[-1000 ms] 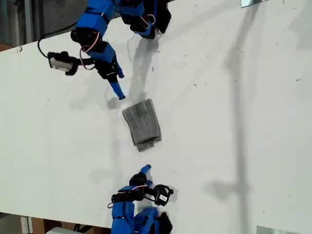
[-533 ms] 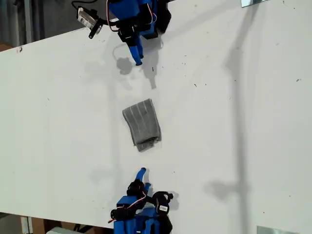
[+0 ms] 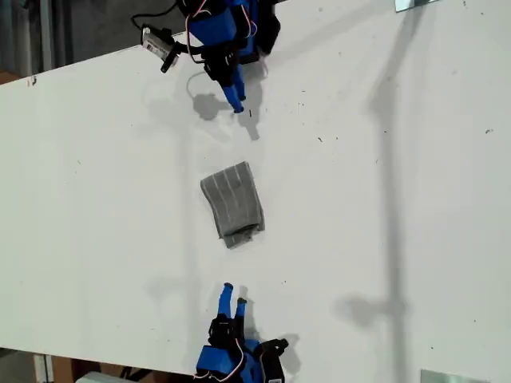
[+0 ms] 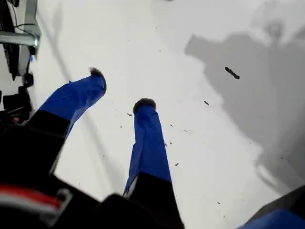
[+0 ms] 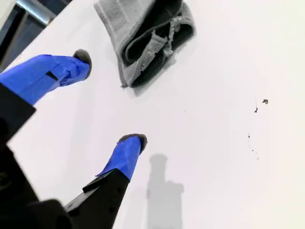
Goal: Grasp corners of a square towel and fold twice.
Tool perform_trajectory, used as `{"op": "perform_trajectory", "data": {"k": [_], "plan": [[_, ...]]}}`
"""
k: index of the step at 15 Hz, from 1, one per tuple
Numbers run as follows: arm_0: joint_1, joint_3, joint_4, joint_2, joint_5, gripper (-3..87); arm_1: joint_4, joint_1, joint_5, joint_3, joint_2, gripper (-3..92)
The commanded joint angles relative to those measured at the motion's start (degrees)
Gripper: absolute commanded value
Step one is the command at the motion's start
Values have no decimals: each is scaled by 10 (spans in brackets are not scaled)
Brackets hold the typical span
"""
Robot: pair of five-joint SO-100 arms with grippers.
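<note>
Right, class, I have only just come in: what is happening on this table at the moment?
Nothing is being held. The towel lies folded into a small grey bundle in the middle of the white table, with neither arm touching it. My second gripper is open, empty and near the exterior view's bottom edge, with the towel ahead of it. My first gripper is also open and empty, near that view's top edge, over bare table. The folding looks done, though that is a judgement from the bundle's shape.

The towel [image 3: 232,203] is soft grey cloth, matt and faintly ribbed, with a frayed hem. The table [image 3: 383,199] is smooth matt white, lightly specked. Both grippers look like blue plastic with fuzzy dark tips.
</note>
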Motion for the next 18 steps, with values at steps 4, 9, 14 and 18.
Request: {"op": "perform_trajectory", "data": {"k": [4,9,14,18], "plan": [[23,100,-81,-4,-4,275,33,-85,65,27,-2,167],[77,105,-87,3,213,258,34,-98,50,26,-2,173],[76,105,-90,3,331,206,34,-93,50,26,-2,173],[75,105,-90,3,331,192,34,-92,50,26,-2,173]]}}
